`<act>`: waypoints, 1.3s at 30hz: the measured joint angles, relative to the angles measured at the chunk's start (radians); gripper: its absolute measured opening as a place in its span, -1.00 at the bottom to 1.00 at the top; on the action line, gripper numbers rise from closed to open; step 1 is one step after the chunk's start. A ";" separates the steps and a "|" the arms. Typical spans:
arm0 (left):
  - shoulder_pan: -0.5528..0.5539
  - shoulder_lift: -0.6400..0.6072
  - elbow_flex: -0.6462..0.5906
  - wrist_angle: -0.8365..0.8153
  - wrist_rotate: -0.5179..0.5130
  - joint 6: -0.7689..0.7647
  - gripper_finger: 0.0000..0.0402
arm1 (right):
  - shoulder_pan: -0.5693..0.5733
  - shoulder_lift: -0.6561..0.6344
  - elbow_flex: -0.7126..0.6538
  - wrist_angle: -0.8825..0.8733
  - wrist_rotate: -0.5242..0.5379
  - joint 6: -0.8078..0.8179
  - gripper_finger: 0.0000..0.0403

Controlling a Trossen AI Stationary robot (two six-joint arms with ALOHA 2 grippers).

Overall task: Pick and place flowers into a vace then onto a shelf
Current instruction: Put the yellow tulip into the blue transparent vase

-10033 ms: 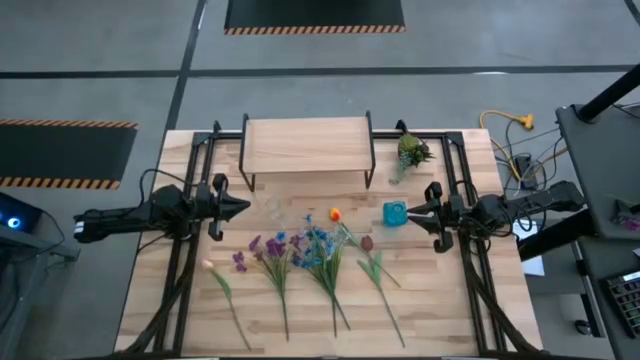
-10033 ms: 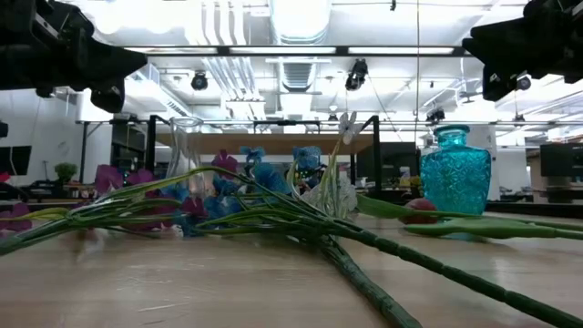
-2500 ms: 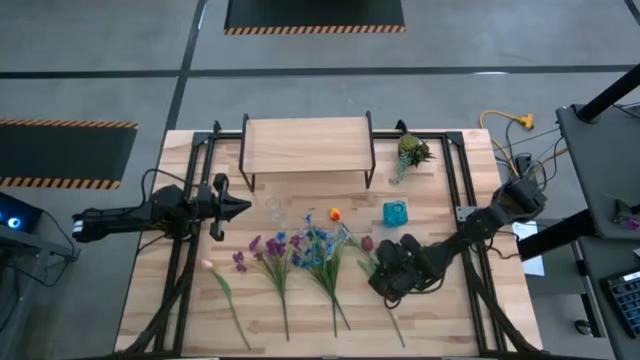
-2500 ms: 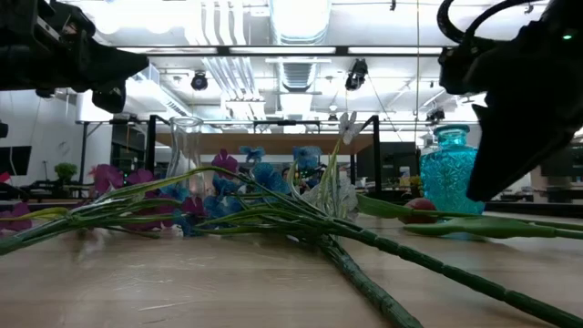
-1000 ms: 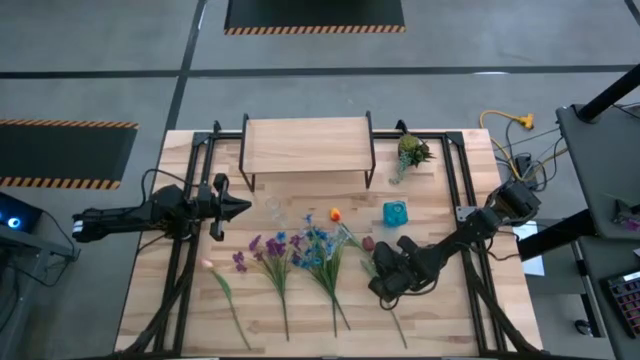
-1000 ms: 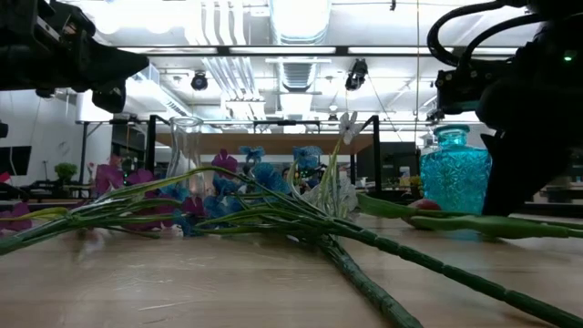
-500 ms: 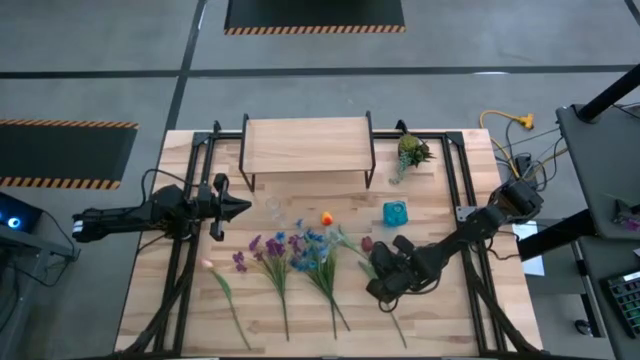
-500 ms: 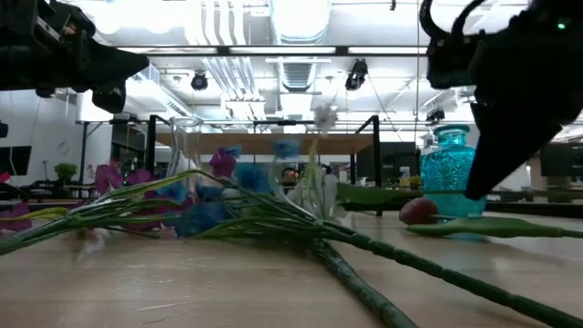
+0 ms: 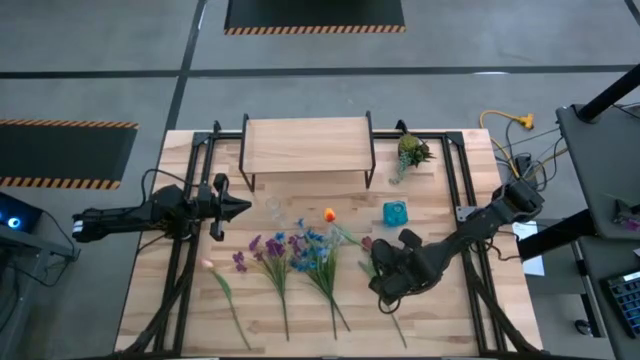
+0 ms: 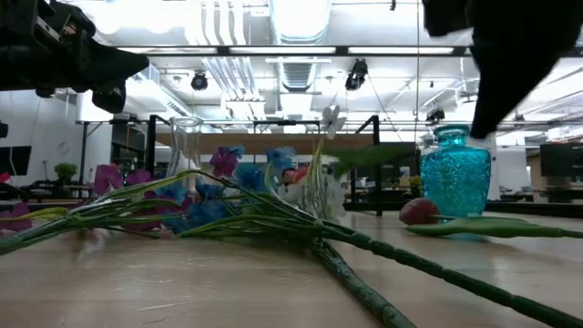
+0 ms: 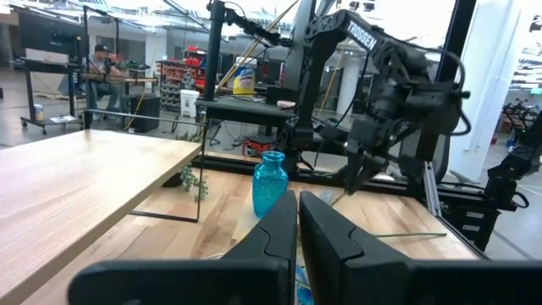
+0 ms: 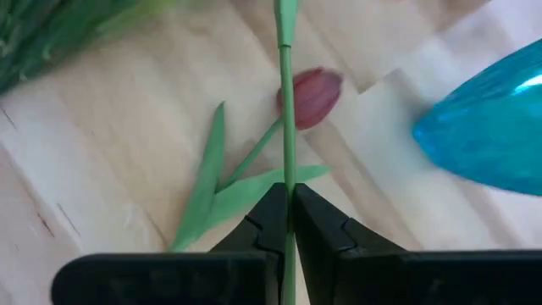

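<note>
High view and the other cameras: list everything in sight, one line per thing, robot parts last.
Table: one, light wood, under everything.
Shelf: one, light wood top, black legs, at the table's far edge.
Blue vase: one, turquoise glass, upright, right of centre.
Clear vase: one, colourless glass, in front of the shelf's left end.
Green sprig: one, spiky, right of the shelf.
Flowers: several, purple, blue, pink and white, lying mid-table.
Orange-bloomed flower: one, its stem between the right arm's fingers.
Dark red tulip: one, lying on the table beside the blue vase.
Left gripper: shut, empty, hovering left of the clear vase.
Right gripper: shut on that stem.
</note>
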 joint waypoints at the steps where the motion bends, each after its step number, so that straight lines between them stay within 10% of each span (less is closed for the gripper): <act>1: 0.000 0.000 0.000 0.000 0.000 0.000 -1.00 | 0.005 0.000 0.018 -0.027 0.026 0.001 -0.94; 17: 0.000 0.000 0.000 0.000 0.000 0.000 -1.00 | 0.112 -0.081 -0.031 -0.059 0.449 0.109 -0.94; 39: 0.000 -0.001 0.000 0.008 0.000 0.000 -1.00 | -0.088 -0.501 -0.860 1.736 0.392 -1.056 -0.94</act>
